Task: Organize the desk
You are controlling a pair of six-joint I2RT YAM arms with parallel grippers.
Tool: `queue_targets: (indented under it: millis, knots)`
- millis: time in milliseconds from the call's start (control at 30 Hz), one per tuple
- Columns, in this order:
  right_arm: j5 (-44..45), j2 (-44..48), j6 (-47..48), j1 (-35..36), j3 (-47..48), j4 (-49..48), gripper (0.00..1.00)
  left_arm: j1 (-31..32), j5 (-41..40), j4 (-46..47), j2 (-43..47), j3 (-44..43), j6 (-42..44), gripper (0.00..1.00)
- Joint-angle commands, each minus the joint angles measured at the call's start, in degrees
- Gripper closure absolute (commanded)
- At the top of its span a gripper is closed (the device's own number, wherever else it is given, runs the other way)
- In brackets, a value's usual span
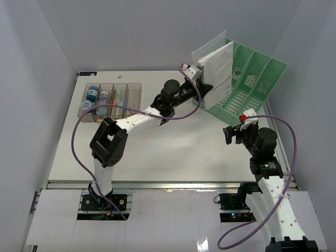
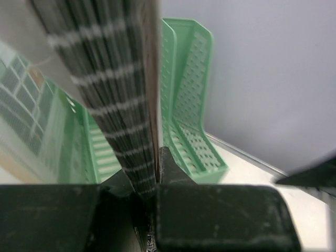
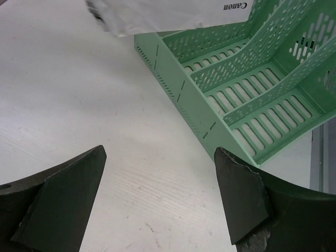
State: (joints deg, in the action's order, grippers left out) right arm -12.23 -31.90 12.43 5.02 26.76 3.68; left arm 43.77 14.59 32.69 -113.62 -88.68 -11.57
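top view: the left gripper (image 1: 198, 72) is clenched on the near side edge of a stack of papers (image 1: 216, 63). the stack stands tilted above and beyond it, over the left end of the green rack (image 1: 252, 86). i cannot tell whether the lower edge sits inside a slot. the right gripper (image 1: 234, 133) is released, jaws wide and holding nothing, and the rack's near end is just beyond it. the desk (image 1: 173, 152) lies below both grippers. if the left gripper lets go before the stack is seated between two walls, the papers could fan out or tip back onto the desk.

left wrist view: the papers (image 2: 118, 105) stand upright in the left gripper (image 2: 153, 181), pinched along one edge only. the rack (image 2: 191, 105) is beyond and to the right of the gripper, with the desk (image 2: 252, 170) low on its right. a narrow pinch on a thick, loose stack could let inner sheets slide as it goes down. a corner could also catch a divider and shove the light rack.

right wrist view: the right gripper (image 3: 157, 194) stands open over the desk (image 3: 68, 94). the rack (image 3: 247, 100) is ahead and to its right, and a corner of the papers (image 3: 173, 13) shows above the rack's far end. this gripper is apart from the rack, so nothing braces the rack against a push from the stack.
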Motion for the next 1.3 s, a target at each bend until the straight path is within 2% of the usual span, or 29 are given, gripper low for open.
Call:
queue_targets:
  millis: [0, 133, 333, 667, 800, 833, 900, 933, 1033, 1133, 1167, 1267]
  knots:
    - [-3.51, 1.84, -0.38, -0.97, 0.48, -3.07, 0.1, 0.44, -4.65, -0.96, -5.63, -12.02, 5.94, 1.0]
    - [-3.21, 2.25, -0.61, -1.06, 0.32, -2.99, 0.1, 1.06, -8.8, -3.15, -14.44, -23.86, 9.27, 1.0]
    - [-3.05, 2.64, -1.2, -1.33, 0.21, -3.36, 0.1, 1.76, -10.62, -7.03, -25.25, -39.54, 11.4, 1.0]
    - [-2.13, 2.22, -2.76, -3.03, -0.32, -6.15, 0.1, 3.45, -12.97, 3.33, -33.32, -41.42, 11.4, 0.99]
    - [-2.8, 2.46, -3.02, -3.96, -0.67, -6.59, 0.1, 3.96, -17.14, 3.05, -35.33, -44.01, 13.06, 0.52]
    - [-2.72, 2.54, -2.93, -3.97, -0.75, -6.67, 0.1, 3.96, -17.23, 2.55, -34.89, -43.66, 13.16, 0.28]
    - [-3.08, 2.47, -2.71, -4.11, -0.9, -6.75, 0.1, 4.1, -17.37, 2.19, -31.44, -40.21, 13.45, 0.06]
    - [-3.34, 2.46, -2.6, -4.17, -0.92, -6.76, 0.1, 4.17, -17.22, 2.12, -30.06, -38.9, 13.73, 0.02]
    - [-4.2, 2.37, -2.24, -4.31, -0.92, -6.67, 0.1, 4.39, -15.93, 1.95, -22.81, -32.53, 14.55, 0.02]
    - [-4.57, 1.94, -1.97, -4.31, -1.19, -6.51, 0.1, 4.65, -14.68, 1.6, -11.16, -22.54, 14.15, 0.02]
    - [-4.4, 1.77, -2.43, -4.31, -1.19, -6.26, 0.1, 4.74, -12.44, 1.44, -7.83, -16.29, 13.81, 0.02]
    - [-5.89, 1.44, -2.89, -7.0, -0.75, -4.94, 0.1, 4.87, -10.32, -2.69, 9.23, -3.72, 11.1, 0.02]
